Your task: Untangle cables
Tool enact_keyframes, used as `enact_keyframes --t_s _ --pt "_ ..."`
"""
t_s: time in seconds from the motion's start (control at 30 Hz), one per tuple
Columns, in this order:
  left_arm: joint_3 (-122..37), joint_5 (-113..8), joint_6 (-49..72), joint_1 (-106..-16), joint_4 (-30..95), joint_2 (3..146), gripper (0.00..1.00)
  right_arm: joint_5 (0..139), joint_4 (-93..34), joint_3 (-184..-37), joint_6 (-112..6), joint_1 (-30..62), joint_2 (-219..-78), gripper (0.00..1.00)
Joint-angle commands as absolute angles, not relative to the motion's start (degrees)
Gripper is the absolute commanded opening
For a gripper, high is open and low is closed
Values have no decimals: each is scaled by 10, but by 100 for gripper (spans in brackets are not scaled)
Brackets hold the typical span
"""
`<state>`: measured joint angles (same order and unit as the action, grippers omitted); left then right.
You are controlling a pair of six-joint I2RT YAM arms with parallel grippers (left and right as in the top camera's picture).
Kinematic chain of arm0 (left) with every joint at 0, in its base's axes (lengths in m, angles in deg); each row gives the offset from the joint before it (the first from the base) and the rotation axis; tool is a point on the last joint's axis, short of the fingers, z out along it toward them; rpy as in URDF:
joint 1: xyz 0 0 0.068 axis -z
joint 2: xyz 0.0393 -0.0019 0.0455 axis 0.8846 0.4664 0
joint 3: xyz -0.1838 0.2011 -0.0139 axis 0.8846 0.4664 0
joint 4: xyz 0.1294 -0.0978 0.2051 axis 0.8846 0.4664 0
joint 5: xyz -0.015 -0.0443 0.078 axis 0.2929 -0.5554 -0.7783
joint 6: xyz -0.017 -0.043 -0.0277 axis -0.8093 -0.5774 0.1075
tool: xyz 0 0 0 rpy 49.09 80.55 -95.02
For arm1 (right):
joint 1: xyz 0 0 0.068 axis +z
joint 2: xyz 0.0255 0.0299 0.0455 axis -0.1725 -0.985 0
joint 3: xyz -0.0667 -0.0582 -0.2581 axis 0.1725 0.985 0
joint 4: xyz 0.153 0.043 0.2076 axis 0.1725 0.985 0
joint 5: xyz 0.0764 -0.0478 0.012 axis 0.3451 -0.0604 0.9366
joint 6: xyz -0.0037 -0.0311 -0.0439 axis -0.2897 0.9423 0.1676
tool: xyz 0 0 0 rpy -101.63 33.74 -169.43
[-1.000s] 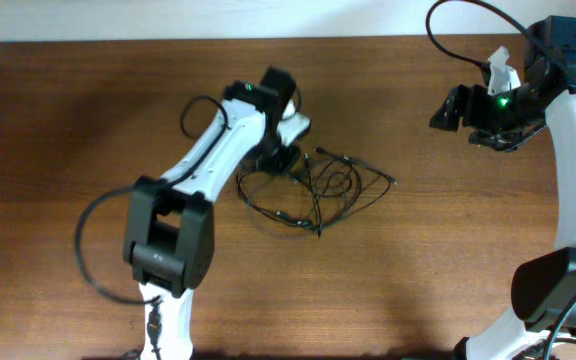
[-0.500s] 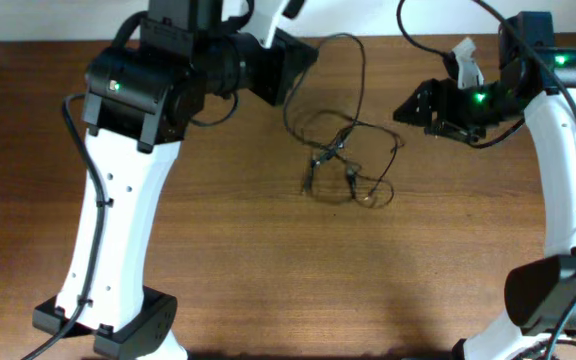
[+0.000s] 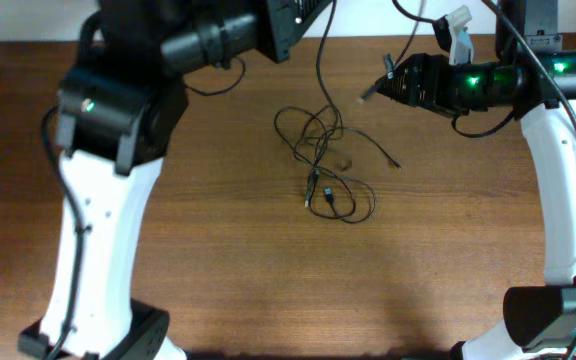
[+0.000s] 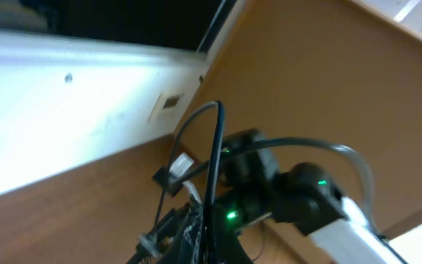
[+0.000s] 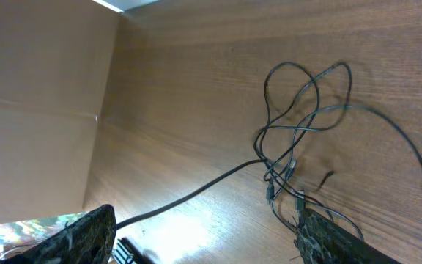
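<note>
Found left gripper (image 3: 293, 15) hoisted to the top edge in the overhead view, seemingly pinched shut on one strand of the cables (image 3: 320, 165), with the fingertips cut off by the frame. Judged the lift as a way to draw that strand up out of the tangle, with the rest left looped on the table (image 3: 188, 260) between the two arms. Spotted right gripper (image 3: 378, 88) hovering just right of the lifted strand, touching nothing that can be made out. From the left wrist, saw only a black cord climbing from the blurred bottom centre, right arm (image 4: 299, 194) beyond, no clear sight of jaws. From the right wrist, noted fingers (image 5: 79, 238) spread wide with a dangling cable end between, the knot lying ahead, one strand slanting off to lower left. Reckoned it poised to take a second strand.
</note>
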<state>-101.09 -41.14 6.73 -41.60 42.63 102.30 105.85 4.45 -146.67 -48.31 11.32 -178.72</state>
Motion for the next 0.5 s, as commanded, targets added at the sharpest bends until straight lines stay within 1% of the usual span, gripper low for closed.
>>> enact_keyframes --t_s 0.0,0.07,0.17,0.23,0.3,0.47 --pt "-1023 -500 59 -417 407 950 0 1042 47 -1471 -490 115 -1786 79" --pt "-1023 -574 79 -417 400 919 0 1042 47 -1471 -490 115 -1786 79" --pt "-1023 -635 116 -417 380 884 0 1042 49 -1470 -490 115 -1787 79" --pt "-1023 -677 169 -417 346 864 0 1040 53 -1470 -490 115 -1788 79" --pt "-1023 -745 186 -417 330 853 0 1035 60 -1470 -490 115 -1788 79" --pt "-1026 -807 262 -417 276 841 0 1017 76 -1470 -489 116 -1788 79"
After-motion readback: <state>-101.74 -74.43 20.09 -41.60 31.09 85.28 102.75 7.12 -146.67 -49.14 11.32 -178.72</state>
